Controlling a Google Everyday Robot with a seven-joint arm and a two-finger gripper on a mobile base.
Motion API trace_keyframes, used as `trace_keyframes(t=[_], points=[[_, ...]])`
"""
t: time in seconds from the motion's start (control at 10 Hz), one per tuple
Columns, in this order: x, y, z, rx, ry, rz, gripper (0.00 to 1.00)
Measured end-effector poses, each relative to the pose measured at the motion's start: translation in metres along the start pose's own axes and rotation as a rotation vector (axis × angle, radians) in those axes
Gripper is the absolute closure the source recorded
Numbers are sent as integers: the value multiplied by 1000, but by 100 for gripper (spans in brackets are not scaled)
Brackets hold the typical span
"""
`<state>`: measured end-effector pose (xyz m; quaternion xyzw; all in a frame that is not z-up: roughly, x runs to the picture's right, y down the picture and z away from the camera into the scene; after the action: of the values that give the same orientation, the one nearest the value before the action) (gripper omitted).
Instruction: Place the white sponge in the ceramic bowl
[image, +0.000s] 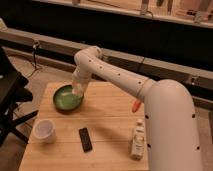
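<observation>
Tool (78, 92) over ceramic bowl (60, 102); sponge axis unclear.

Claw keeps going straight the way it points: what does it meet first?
Probably the bowl: the claw points down over its right side. Depth is unclear, so rim or inside, I cannot say.

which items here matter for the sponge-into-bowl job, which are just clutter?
Job:
- ceramic bowl, back left of the wooden table
- pincer, at the bowl's right edge
- white sponge: can't be told apart from the pincer tip

Lying about:
- white cup, front left
- black flat device, front middle
- white bottle, front right
</observation>
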<state>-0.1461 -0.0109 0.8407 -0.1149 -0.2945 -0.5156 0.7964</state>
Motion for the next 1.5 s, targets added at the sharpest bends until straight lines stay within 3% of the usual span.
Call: trace_keyframes(t=[1.5], points=[[8, -11, 8, 19, -2, -14, 83]])
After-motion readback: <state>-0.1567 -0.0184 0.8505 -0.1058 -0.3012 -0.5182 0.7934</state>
